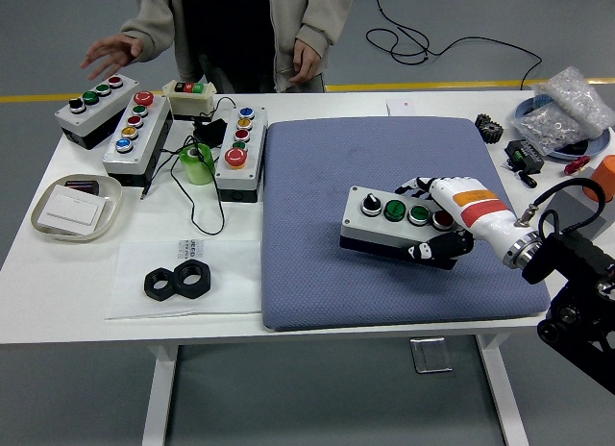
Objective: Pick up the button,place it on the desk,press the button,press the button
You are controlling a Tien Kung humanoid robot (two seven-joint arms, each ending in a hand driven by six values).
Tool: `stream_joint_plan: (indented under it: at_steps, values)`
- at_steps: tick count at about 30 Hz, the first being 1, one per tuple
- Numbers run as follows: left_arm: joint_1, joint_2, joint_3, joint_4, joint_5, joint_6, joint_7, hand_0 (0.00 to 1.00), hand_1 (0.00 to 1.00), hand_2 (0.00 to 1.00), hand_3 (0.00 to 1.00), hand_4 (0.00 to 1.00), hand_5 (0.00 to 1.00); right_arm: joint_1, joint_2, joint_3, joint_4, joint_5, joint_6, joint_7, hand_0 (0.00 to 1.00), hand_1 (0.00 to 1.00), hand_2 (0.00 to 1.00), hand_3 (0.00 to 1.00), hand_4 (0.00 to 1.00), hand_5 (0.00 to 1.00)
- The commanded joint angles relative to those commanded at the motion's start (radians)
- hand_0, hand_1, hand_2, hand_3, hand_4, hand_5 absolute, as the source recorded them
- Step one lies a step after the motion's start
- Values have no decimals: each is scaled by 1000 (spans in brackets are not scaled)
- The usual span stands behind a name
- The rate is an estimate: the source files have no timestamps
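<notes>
The fingers (437, 249) of the right hand (452, 220) were clamped on the right end of the button box (399, 225), the dark thumb pressed against its near side and the other fingertips showing over its far top edge beside the red button (441, 217). The box sat over the blue mat (317, 177), toward the middle right, its left end tilted slightly; whether it rested on the mat or hung just above it could not be told. Along its light lid ran a black knob (371, 207), two green buttons (395, 211) and the red one. It looked like a rigid plastic housing, probably moderately heavy for its size and smooth-sided, so held by one end it would tend to droop or twist; a grip across the short sides nearer the middle, clear of the buttons, seemed safer. The palm hid the box's right end, and how far the fingers wrapped under it was not visible. The right arm (567, 273) was cut off at the lower right corner. The left hand was out of view. At the far side a person stood with one hand (110, 54) raised above the other button boxes (135, 119) and the other hand (306, 60) hanging by the table edge (404, 95).
</notes>
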Motion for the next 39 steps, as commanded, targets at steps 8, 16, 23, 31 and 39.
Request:
stream_joint_plan:
  at_steps: [8, 16, 23, 31, 39]
  values:
    - [4, -1, -7, 0, 12, 1, 4, 729, 824, 844, 816, 606, 998, 60, -10, -74, -10, 18, 45, 84, 351, 323, 419, 524, 639, 28]
    - [6, -1, -9, -1, 18, 2, 5, 726, 824, 845, 816, 606, 998, 86, 3, -120, -56, 9, 55, 96, 357, 331, 427, 531, 637, 20]
    - [8, -1, -10, -1, 21, 2, 7, 731, 825, 845, 815, 606, 998, 87, 11, -112, -81, -51, 125, 103, 435, 415, 482, 666, 631, 2]
    - [7, -1, -5, -2, 14, 1, 4, 732, 825, 846, 816, 606, 998, 82, 10, -92, -81, -93, 125, 105, 728, 717, 809, 974, 875, 2]
    - [1, 0, 2, -1, -1, 1, 1, 734, 825, 846, 816, 606, 998, 69, -6, -55, -38, -85, 189, 84, 779, 753, 890, 998, 905, 2]
